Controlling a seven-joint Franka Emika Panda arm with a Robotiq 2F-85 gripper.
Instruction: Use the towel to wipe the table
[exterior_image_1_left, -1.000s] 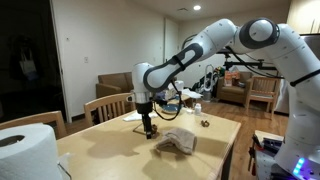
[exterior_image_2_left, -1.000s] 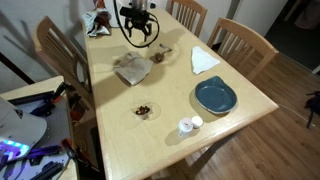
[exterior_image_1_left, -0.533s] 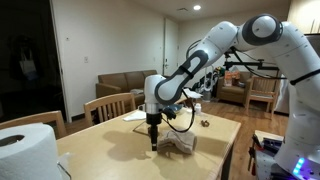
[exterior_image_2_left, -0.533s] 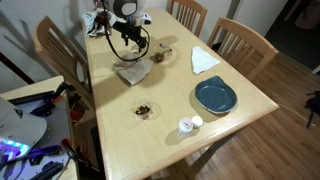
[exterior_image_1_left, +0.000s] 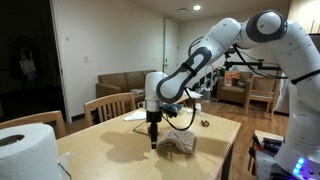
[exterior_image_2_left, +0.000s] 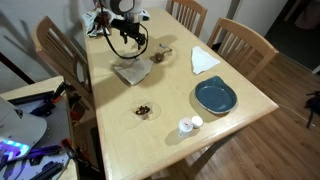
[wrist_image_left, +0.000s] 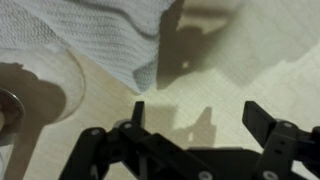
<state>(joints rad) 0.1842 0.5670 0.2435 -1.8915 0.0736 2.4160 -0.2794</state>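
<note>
Pincer (exterior_image_1_left: 153, 144) has dropped beside the towel (exterior_image_1_left: 180, 142), jaws apart.

We see a towel (exterior_image_2_left: 132, 71), grey-beige, crumpled into a loose, roughly square patch. It lies on the table (exterior_image_2_left: 170, 105), in the far left part of the top, near the left edge. In an exterior view it shows as a low rumpled mound (exterior_image_1_left: 180, 142) with folds standing up a bit. In the wrist view it fills the top left (wrist_image_left: 100, 35), light with a fine woven texture, one corner pointing down toward the middle, flat on the wood. We note the table is rectangular, with a pale, smooth wood top (exterior_image_1_left: 120, 155).
</note>
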